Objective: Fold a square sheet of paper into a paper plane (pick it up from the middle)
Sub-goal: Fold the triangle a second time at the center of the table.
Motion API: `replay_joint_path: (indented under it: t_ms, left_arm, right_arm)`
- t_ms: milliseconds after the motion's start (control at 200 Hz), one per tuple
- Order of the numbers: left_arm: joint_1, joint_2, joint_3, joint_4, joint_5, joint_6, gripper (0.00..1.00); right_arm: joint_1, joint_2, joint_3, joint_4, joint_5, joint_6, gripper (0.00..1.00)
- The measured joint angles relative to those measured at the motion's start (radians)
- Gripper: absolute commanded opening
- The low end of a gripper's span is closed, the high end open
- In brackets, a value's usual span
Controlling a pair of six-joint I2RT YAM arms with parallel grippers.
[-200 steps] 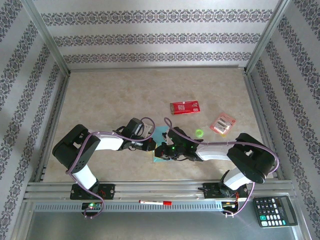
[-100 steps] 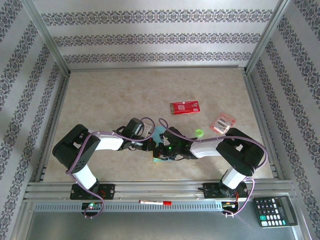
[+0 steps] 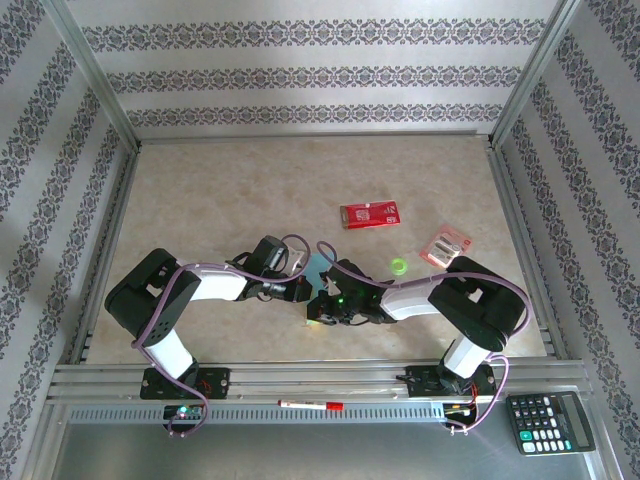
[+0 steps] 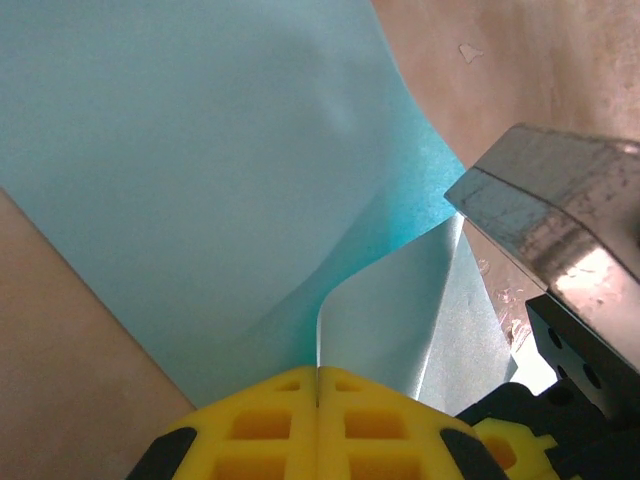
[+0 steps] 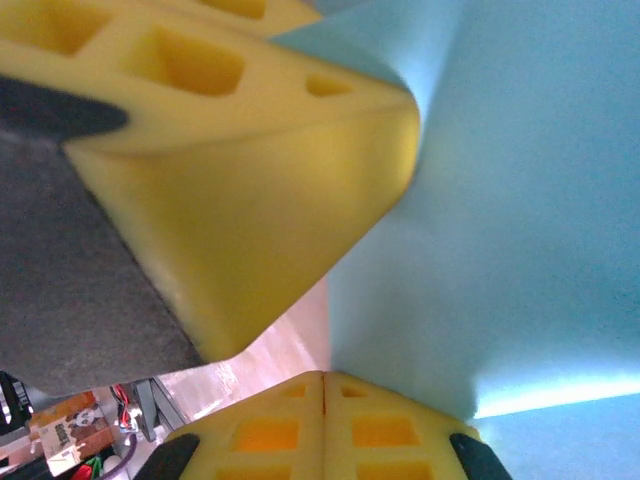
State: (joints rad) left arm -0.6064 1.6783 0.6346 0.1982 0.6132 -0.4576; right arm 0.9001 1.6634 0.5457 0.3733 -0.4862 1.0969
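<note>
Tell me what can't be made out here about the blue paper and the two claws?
- Top view: the left gripper and right gripper cover most of the square sheet of paper, hiding its folds.
- Left wrist view: the sheet runs off the top edge.
- Right wrist view: the left gripper's yellow finger blocks the left half, blurred.
- Top view: the red packet has print too small to read.

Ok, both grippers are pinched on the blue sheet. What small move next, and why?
I'd probably keep the left gripper still and move the right one along the fold, low over the table. The left gripper and the right gripper are shut on the square sheet of paper, close together, which bows up at the pinch while its far part lies on the table; holding the left one still helps keep it from sliding.
</note>
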Motion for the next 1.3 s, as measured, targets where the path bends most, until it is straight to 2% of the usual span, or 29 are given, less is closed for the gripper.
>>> replay_joint_path:
  t_ms: [315, 585, 1299]
  left_arm:
    - [0.000, 0.000, 0.001, 0.000, 0.000, 0.000, 0.00]
    - [0.000, 0.002, 0.004, -0.003, 0.001, 0.000, 0.00]
    - [0.000, 0.006, 0.008, -0.007, 0.005, 0.000, 0.00]
  right_arm:
    - [0.035, -0.035, -0.014, -0.014, -0.014, 0.000, 0.00]
    - [-0.091, -0.136, -0.017, -0.030, 0.006, -0.004, 0.00]
    - [-0.191, -0.021, 0.029, -0.092, 0.029, -0.077, 0.00]
